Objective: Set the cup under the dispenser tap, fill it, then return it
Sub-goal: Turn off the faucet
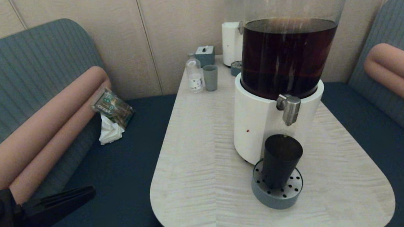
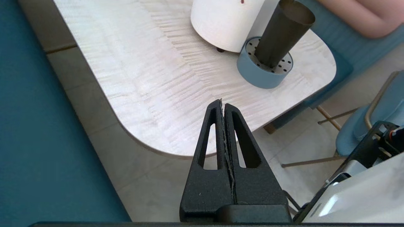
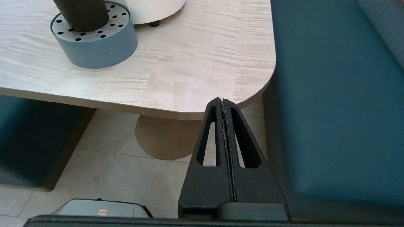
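The matte black cup stands upright on a round blue-grey perforated drip tray, directly below the brushed-steel dispenser tap of the big dispenser holding dark brown liquid. No gripper touches it. The left wrist view shows the same cup on the tray; in the right wrist view only the cup's base shows. My left gripper hangs shut and empty off the table's near left corner, over the bench. My right gripper is shut and empty below the table's near right corner, outside the head view.
At the table's far end stand a small grey-green cup, a clear bottle, a small box and a smaller white dispenser. Blue benches flank the table; a packet and tissue lie on the left one.
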{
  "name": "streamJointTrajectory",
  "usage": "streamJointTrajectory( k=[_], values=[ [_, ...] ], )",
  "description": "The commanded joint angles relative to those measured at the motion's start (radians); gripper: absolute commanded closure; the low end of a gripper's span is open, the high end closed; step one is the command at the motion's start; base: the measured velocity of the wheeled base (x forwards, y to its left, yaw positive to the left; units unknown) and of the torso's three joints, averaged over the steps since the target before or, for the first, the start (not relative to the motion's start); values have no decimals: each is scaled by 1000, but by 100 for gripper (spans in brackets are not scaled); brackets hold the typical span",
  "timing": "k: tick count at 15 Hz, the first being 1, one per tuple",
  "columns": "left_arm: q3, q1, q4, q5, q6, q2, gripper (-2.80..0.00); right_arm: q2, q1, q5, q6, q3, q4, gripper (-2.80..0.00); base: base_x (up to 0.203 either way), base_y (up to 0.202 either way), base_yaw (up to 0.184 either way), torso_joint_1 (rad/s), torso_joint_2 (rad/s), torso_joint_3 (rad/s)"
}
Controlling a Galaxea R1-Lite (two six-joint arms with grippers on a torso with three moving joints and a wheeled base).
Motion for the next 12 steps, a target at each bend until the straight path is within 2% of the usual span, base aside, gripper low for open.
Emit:
streamJointTrajectory(
  k=[1,12],
  values=[
    [-31,-7,-3,-4,-1,38,0,1,0,0,0,0,1,0,0,0,0,0,0,0],
    [-80,-7,-50,-2,4,130,0,1,-1,0,-3,0,1,0,0,0,0,0,0,0]
  ],
)
